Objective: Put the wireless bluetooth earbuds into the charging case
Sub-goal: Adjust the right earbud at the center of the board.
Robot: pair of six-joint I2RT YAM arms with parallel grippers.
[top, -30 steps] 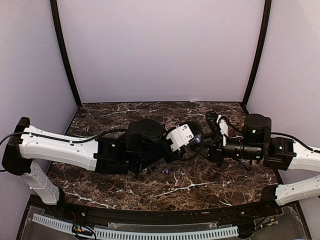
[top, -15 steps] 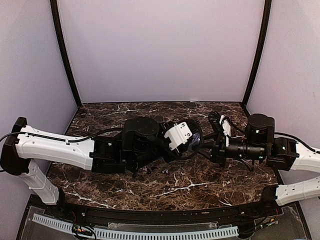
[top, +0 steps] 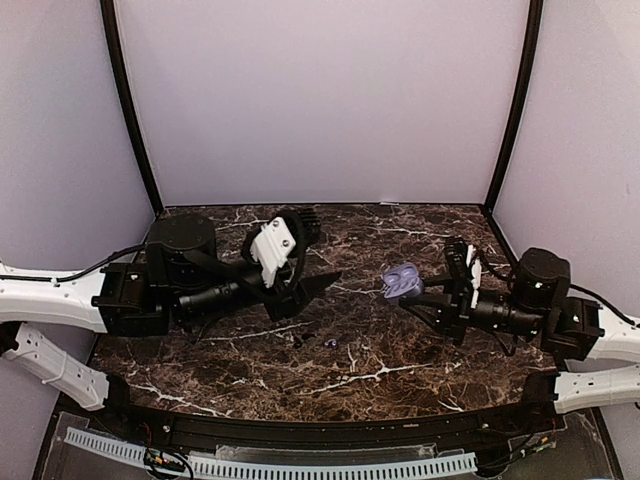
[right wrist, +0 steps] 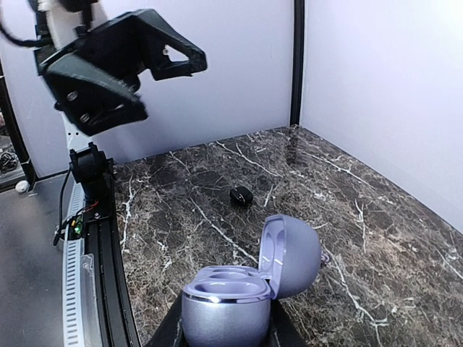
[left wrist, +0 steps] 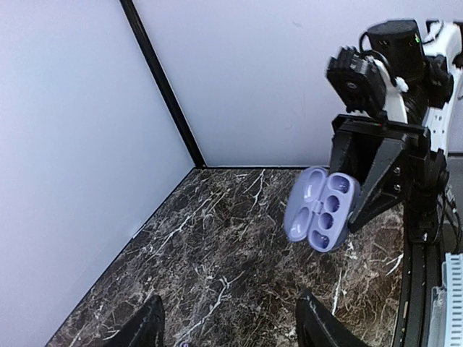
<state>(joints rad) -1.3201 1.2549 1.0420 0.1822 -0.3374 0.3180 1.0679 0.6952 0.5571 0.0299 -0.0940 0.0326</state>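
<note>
Gripping the open charging case (top: 402, 283) tight, the right hand (top: 418, 298) faces the left hand (top: 322, 284), spread and empty; a pale earbud (top: 330, 343) lies at the case's eight o'clock.

1. No text, label, brand, number or sign can be read in the top view.
2. Neither wrist view shows any legible marking either.
</note>
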